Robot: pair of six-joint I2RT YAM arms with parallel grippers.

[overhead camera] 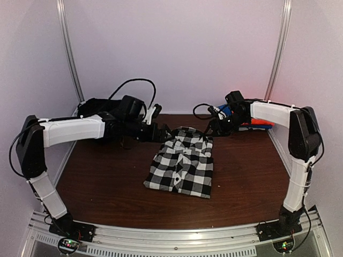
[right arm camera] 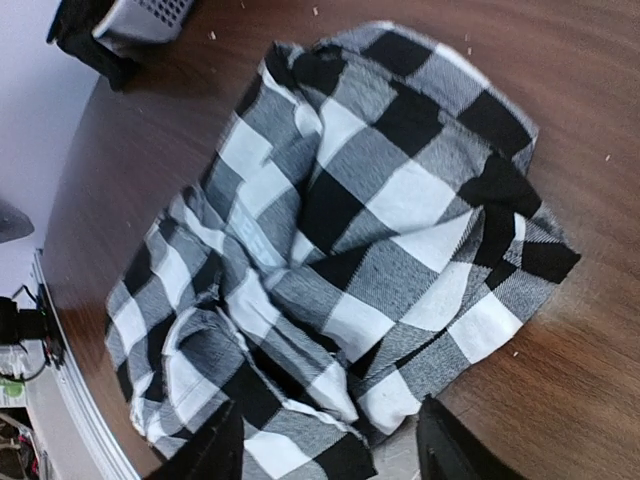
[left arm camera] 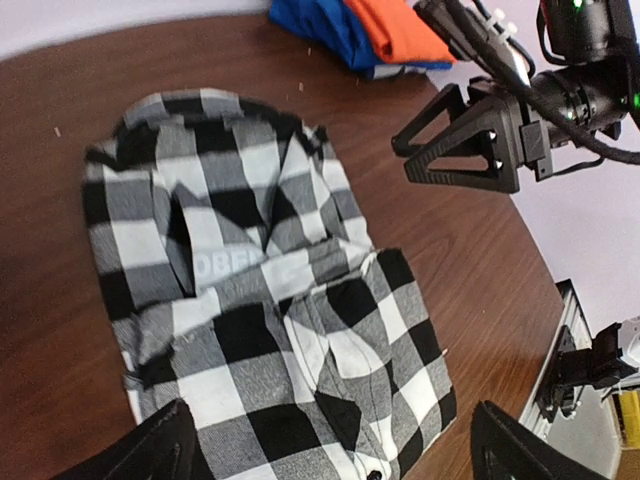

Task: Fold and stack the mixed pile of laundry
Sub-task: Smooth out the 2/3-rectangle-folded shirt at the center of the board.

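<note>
The black-and-white checked shirt [overhead camera: 182,160] lies folded in the middle of the brown table [overhead camera: 107,176]. My left gripper [overhead camera: 162,133] hovers at its far left corner, jaws wide open with only cloth below them [left arm camera: 335,450]. At the shirt's far right corner my right gripper [overhead camera: 213,128] is also open and holds nothing [right arm camera: 330,455]. The left wrist view shows the checked shirt [left arm camera: 260,290] and the right gripper [left arm camera: 455,140] above it. An orange-red garment [left arm camera: 400,30] rests on a blue one [left arm camera: 320,25] at the back right. The black garment [overhead camera: 94,107] lies at the back left.
A white slatted basket [right arm camera: 150,12] stands at the back left by the black cloth [right arm camera: 85,40]. Pale walls close in the table on three sides. The metal rail [overhead camera: 177,235] with both arm bases runs along the near edge.
</note>
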